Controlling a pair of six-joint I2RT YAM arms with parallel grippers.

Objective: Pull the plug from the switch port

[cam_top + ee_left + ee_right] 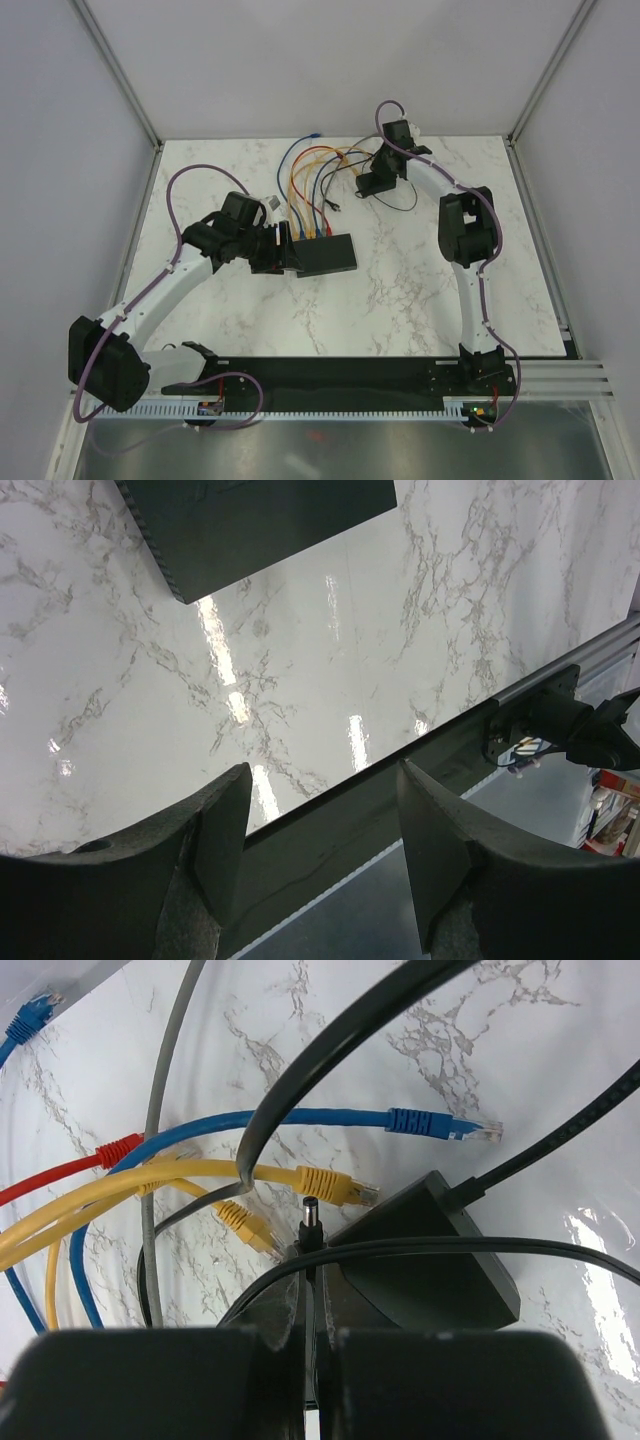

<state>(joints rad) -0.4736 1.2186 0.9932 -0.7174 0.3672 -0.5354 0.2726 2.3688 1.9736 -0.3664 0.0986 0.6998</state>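
Left side first: the left gripper (272, 248) is wide open with nothing in it. In its wrist view the two dark fingers (222, 830) stand well apart with the white marble table top (330, 680), its dark front edge and the grey area beyond between them. The switch (328, 255), a flat matte-black rectangular box, sits just ahead of those fingers, close but not touching as far as I can tell. Its long axis runs straight away from this gripper, so the gripper faces one short end. The port row is on the long edge away from the robot, where a bunch of blue and yellow network cables (305, 212) go in.

Moving right, the right gripper (312, 1305) is well beyond the switch, on the port side. It's pinched shut on a small black barrel plug (312, 1218) with a thin black cord, and the tip pokes up between the jaws. Just beside it on the right is a chunky black adapter block (440, 1260), and loose blue and yellow connector ends lie to its left.

My read is that this is the plug in question. It's nowhere near the switch, so it looks already out. For anything more at the ports, the left arm is nearer the switch, but the right one is on the port side.
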